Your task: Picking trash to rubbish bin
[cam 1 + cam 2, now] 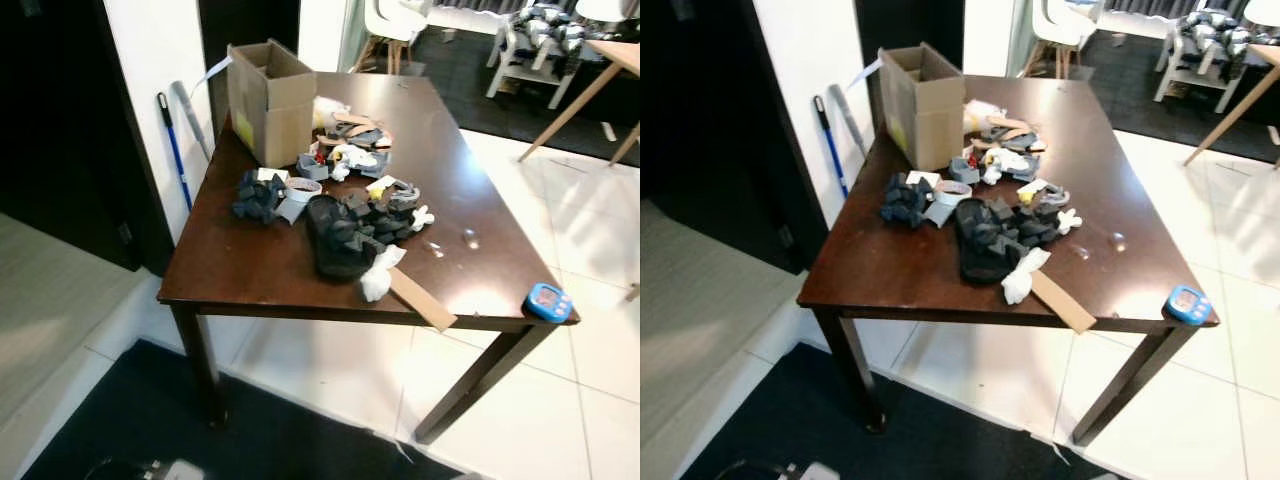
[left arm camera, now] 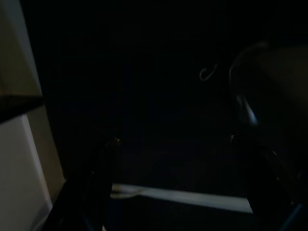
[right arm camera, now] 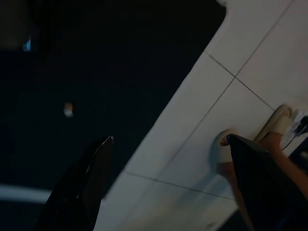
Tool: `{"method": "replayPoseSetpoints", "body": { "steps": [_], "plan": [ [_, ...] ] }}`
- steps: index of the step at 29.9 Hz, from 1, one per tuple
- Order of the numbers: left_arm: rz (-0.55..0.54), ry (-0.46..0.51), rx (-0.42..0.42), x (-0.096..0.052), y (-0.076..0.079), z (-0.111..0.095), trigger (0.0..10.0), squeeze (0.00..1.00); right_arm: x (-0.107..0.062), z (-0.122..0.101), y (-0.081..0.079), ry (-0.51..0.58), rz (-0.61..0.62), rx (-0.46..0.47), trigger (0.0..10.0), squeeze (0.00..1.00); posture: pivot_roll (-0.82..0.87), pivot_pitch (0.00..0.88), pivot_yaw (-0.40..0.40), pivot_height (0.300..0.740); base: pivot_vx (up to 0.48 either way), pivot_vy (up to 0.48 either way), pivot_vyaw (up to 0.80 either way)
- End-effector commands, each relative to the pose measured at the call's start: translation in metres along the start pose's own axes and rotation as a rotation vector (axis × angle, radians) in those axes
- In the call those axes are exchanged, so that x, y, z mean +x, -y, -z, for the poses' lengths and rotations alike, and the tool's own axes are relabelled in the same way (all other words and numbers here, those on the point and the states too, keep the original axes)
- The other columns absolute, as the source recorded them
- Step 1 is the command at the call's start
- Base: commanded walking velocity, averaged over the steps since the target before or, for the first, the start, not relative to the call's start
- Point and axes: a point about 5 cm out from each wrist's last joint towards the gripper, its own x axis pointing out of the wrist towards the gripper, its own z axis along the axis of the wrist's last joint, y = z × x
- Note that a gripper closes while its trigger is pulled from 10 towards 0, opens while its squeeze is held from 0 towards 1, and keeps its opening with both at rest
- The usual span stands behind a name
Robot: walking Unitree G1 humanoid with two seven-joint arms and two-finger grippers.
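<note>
Dark brown wooden table [image 1: 250, 265] with scattered trash.
Black, grey and white scraps [image 1: 345, 232] lie mid-table, right of an open cardboard box [image 1: 268, 98] at the far left. Left gripper [image 2: 173, 147] and right gripper [image 3: 168, 142] hang with fingers spread, grasping nothing.

Long black fingers [image 3: 82, 187] on each claw

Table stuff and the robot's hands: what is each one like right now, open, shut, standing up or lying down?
Cardboard box: upright, top open.
Cardboard strip: lying flat, poking over the table edge.
Black trash pile: heaped, untouched.
Blue gadget: flat at the table corner.
Mop: leaning on the wall.
Left gripper: open, idle.
Right gripper: open, over floor tiles.
</note>
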Motion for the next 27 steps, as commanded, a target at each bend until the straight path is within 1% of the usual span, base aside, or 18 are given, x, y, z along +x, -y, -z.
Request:
{"method": "replayPoseSetpoints", "body": {
  "steps": [1, 3, 6, 7, 10, 12, 14, 15, 16, 20, 23, 24, 25, 27],
  "plan": [
    [0.036, -0.033, 0.003, 0.000, 0.010, 0.009, 10.0, 0.00, 0.000, 0.009, -0.003, -0.021, -0.003, 0.037, 10.0, 0.00, 0.02, 0.077, -0.029, 0.740, 0.000, 0.000, -0.79],
    [0.036, -0.033, 0.003, 0.000, 0.010, 0.009, 10.0, 0.00, 0.000, 0.009, -0.003, -0.021, -0.003, 0.037, 10.0, 0.00, 0.02, 0.077, -0.029, 0.740, 0.000, 0.000, -0.79],
    [0.036, -0.032, 0.005, 0.000, 0.010, 0.008, 10.0, 0.00, 0.000, 0.005, 0.006, 0.001, 0.046, 0.105, 10.0, 0.00, 0.02, 0.078, -0.026, 0.740, 0.000, 0.000, -0.79],
    [0.036, -0.032, 0.005, 0.000, 0.010, 0.008, 10.0, 0.00, 0.000, 0.005, 0.006, 0.001, 0.046, 0.105, 10.0, 0.00, 0.02, 0.078, -0.026, 0.740, 0.000, 0.000, -0.79],
    [0.035, -0.031, 0.008, 0.000, 0.009, 0.008, 10.0, 0.00, 0.000, -0.007, 0.013, 0.036, 0.073, 0.143, 10.0, 0.00, 0.02, 0.079, -0.028, 0.740, 0.000, 0.000, -0.79],
    [0.035, -0.031, 0.008, 0.000, 0.009, 0.008, 10.0, 0.00, 0.000, -0.009, 0.014, 0.041, 0.076, 0.148, 10.0, 0.00, 0.02, 0.079, -0.028, 0.740, 0.000, 0.000, -0.79],
    [0.042, -0.029, 0.006, 0.000, 0.010, 0.008, 10.0, 0.00, -0.002, -0.028, 0.025, 0.111, 0.125, 0.147, 10.0, 0.00, 0.02, 0.079, -0.029, 0.740, 0.000, 0.000, 0.00],
    [0.042, -0.029, 0.006, 0.000, 0.010, 0.008, 10.0, 0.00, -0.002, -0.028, 0.025, 0.111, 0.125, 0.147, 10.0, 0.00, 0.02, 0.079, -0.029, 0.740, 0.000, 0.000, 0.00],
    [0.046, -0.029, 0.006, 0.000, 0.011, 0.009, 10.0, 0.00, -0.005, -0.050, 0.039, 0.187, 0.187, 0.164, 10.0, 0.00, 0.02, 0.080, -0.030, 0.740, 0.000, 0.000, 0.00],
    [0.047, -0.031, 0.010, 0.000, 0.011, 0.009, 10.0, 0.00, -0.016, -0.090, 0.068, 0.315, 0.327, 0.204, 10.0, 0.00, 0.02, 0.074, -0.032, 0.740, 0.000, 0.000, 0.00],
    [0.047, -0.030, 0.013, 0.000, 0.011, 0.009, 10.0, 0.00, -0.028, -0.114, 0.091, 0.395, 0.450, 0.239, 10.0, 0.00, 0.02, 0.071, -0.034, 0.740, 0.000, 0.000, 0.00],
    [0.046, -0.030, 0.013, 0.000, 0.011, 0.009, 10.0, 0.00, -0.034, -0.122, 0.101, 0.425, 0.501, 0.259, 10.0, 0.00, 0.01, 0.070, -0.035, 0.740, 0.000, 0.000, 0.00],
    [0.046, -0.030, 0.013, 0.000, 0.011, 0.009, 10.0, 0.00, -0.034, -0.122, 0.101, 0.425, 0.501, 0.259, 10.0, 0.00, 0.01, 0.070, -0.035, 0.740, 0.000, 0.000, 0.00],
    [0.043, -0.029, 0.014, 0.000, 0.010, 0.008, 10.0, 0.00, -0.046, -0.137, 0.121, 0.481, 0.594, 0.308, 10.0, 0.00, 0.01, 0.068, -0.036, 0.740, 0.000, 0.000, 0.00]
  ]
}}
